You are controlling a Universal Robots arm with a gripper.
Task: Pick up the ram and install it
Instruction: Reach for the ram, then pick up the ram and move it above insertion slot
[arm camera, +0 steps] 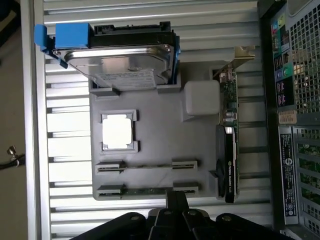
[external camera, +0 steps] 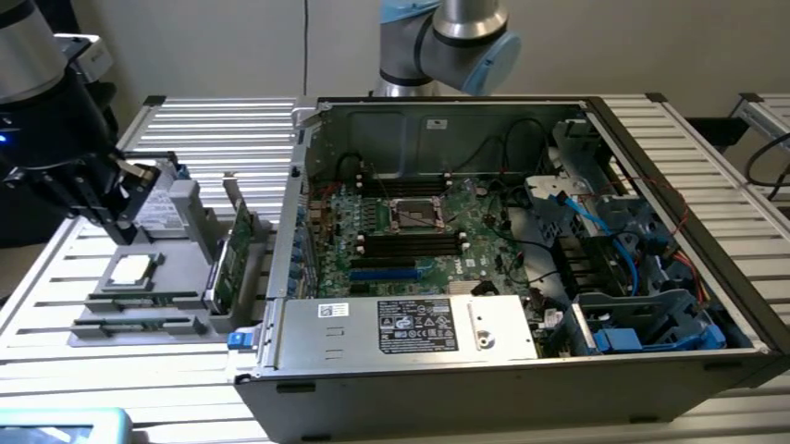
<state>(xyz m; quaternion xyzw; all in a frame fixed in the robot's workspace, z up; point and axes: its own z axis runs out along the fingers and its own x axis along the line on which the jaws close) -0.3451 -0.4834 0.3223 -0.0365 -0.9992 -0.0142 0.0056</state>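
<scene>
The ram is a thin green stick lying on edge in the outer slot of a grey fixture, on the side away from the CPU chip. My gripper is shut with nothing between its fingers, and in the wrist view its tip lies close to the ram's slot. In the exterior view the black gripper hangs above the fixture at the exterior view's left. The open computer case shows its motherboard with dark memory slots.
On the fixture also sit a hard drive with blue clips and an upright green expansion card, close to the case wall. Everything rests on a slatted metal table. Cables and drive cages fill the case's right side.
</scene>
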